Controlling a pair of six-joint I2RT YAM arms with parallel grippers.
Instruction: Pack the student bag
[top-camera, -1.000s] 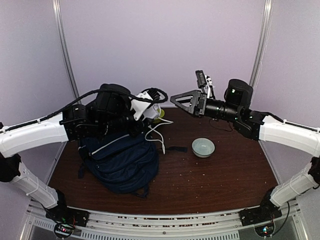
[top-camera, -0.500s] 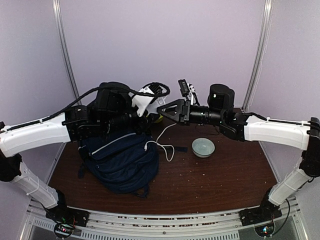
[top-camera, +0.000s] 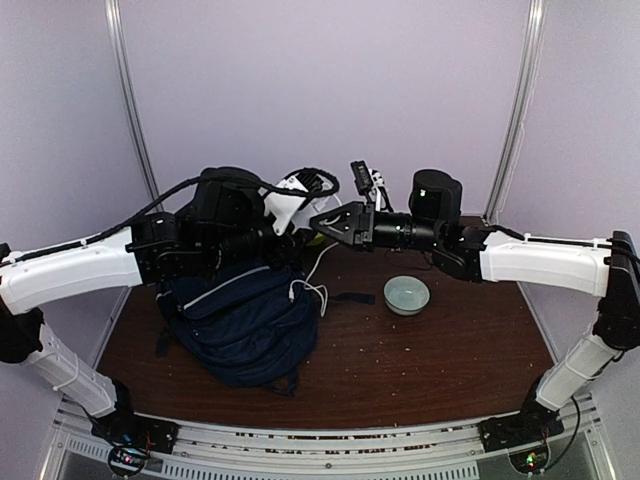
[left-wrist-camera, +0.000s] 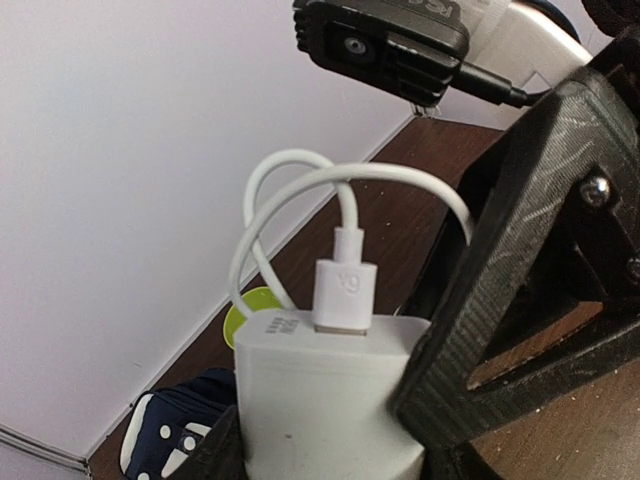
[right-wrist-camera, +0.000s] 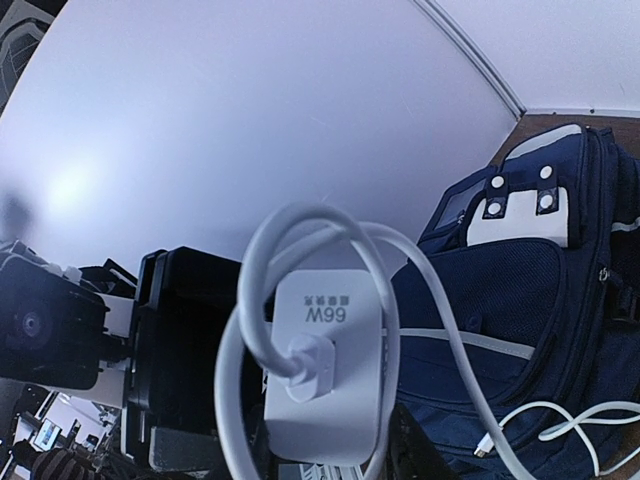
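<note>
The student bag (top-camera: 245, 320) lies at the left of the table, navy with a white patch panel (right-wrist-camera: 520, 205). Above its far end my left gripper (top-camera: 293, 228) is shut on a white charger block (left-wrist-camera: 320, 385), whose white cable (top-camera: 312, 285) loops at the plug and hangs down onto the bag. My right gripper (top-camera: 318, 222) has reached in from the right and is shut on the same charger (right-wrist-camera: 325, 370) at its plug end. One of its black fingers (left-wrist-camera: 500, 290) presses the block's side. Both grippers hold the charger in mid-air.
A pale green bowl (top-camera: 406, 294) stands on the table to the right of the bag. A yellow-green round object (left-wrist-camera: 245, 315) sits near the back wall behind the bag. A dark strap (top-camera: 350, 298) trails from the bag toward the bowl.
My right arm swung left to the charger and its jaws narrowed onto the block. The left arm stayed put, still gripping. The hanging cable drew in toward the bag.
</note>
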